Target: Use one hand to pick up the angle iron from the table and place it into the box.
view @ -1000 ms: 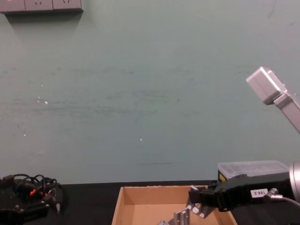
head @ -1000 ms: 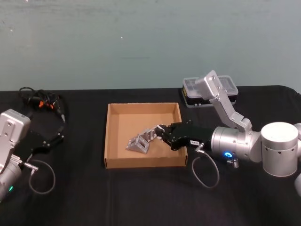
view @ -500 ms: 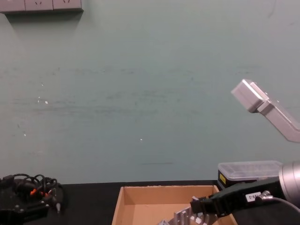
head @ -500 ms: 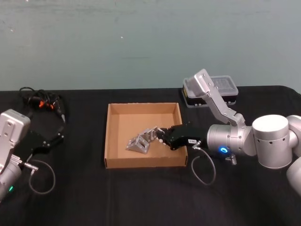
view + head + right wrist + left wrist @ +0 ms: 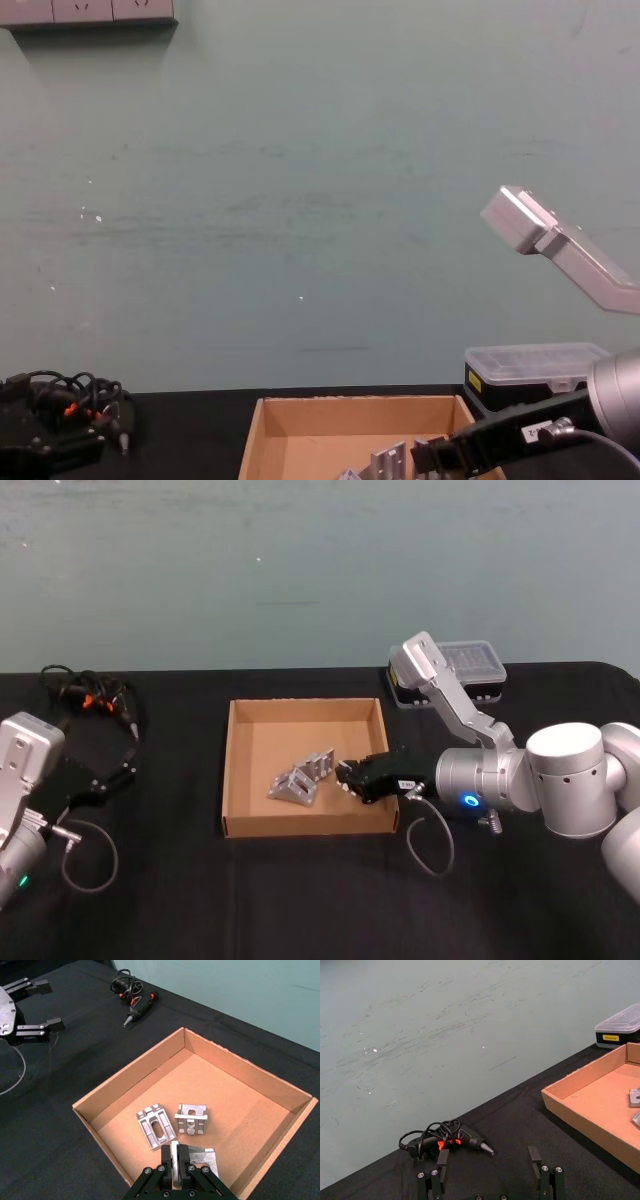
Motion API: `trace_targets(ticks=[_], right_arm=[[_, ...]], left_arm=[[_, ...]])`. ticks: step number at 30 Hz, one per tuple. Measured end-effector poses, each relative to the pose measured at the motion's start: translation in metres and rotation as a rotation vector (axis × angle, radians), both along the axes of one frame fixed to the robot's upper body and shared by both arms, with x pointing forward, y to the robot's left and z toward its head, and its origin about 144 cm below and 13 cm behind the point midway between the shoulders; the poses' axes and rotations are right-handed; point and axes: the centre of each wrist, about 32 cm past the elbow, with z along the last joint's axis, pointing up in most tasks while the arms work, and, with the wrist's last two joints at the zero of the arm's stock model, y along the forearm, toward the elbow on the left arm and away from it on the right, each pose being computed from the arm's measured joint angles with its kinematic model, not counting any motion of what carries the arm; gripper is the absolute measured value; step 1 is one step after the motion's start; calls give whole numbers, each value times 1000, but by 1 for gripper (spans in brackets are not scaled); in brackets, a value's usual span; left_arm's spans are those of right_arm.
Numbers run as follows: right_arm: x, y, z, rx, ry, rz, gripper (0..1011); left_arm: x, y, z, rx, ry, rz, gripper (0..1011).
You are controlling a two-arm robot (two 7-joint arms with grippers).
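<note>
My right gripper (image 5: 174,1170) reaches into the box (image 5: 233,742) at its right side, fingers clamped on an angle iron (image 5: 194,1156) low over the floor. Remaining: release. My left gripper (image 5: 490,1172) rests unclenched, far left.

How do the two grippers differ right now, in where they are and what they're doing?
The right gripper reaches over the box near the angle irons; the left gripper sits over bare table, far left of the box. The right gripper grips a thin metal piece in its wrist view; the left is open and empty. Both are black and two-fingered.
</note>
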Motion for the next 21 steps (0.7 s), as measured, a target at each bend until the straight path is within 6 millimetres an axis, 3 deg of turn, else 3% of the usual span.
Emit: trace_targets(ticks=[16,20,21], right_arm=[[0,0,0,0,0,-1,93],[0,0,0,0,-1,0,174],[0,0,0,0,-2,0,233]], left_arm=[[0,0,0,0,0,0,1000],[0,0,0,0,0,0,1000],[0,0,0,0,0,0,1000]])
